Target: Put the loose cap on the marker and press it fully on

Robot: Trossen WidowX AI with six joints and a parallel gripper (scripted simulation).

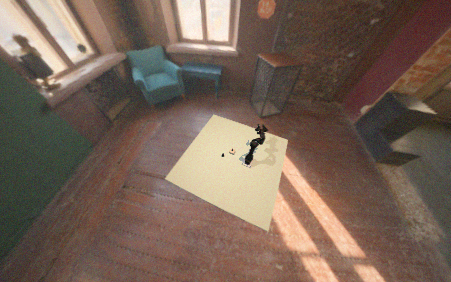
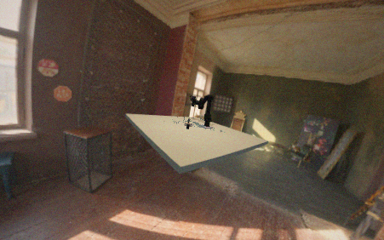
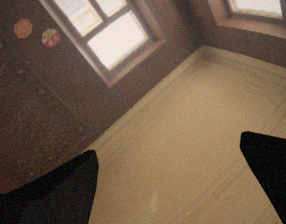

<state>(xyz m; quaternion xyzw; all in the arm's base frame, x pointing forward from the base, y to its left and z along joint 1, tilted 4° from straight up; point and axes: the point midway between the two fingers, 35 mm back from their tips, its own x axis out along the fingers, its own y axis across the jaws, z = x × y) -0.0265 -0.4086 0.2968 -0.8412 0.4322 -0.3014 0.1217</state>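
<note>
A small tan holder block with the marker [image 1: 232, 151] stands on the cream table top [image 1: 225, 190] [image 2: 183, 145] [image 3: 174, 123], left of the arm's base. It shows as a thin dark upright marker [image 2: 187, 123] in the exterior view. A tiny dark cap [image 1: 222, 154] stands loose on the table, just left of the block. My gripper [image 1: 261, 129] [image 2: 193, 100] [image 3: 172, 149] is raised well above the table, away from both. Its fingers stand wide open with nothing between them. Neither marker nor cap shows in the wrist view.
The arm's base [image 1: 247, 160] sits on the table to the right of the block. A wire-frame side table [image 1: 274, 82] [image 2: 87, 157] stands beyond the table's far edge. A teal armchair [image 1: 154, 75] stands by the windows.
</note>
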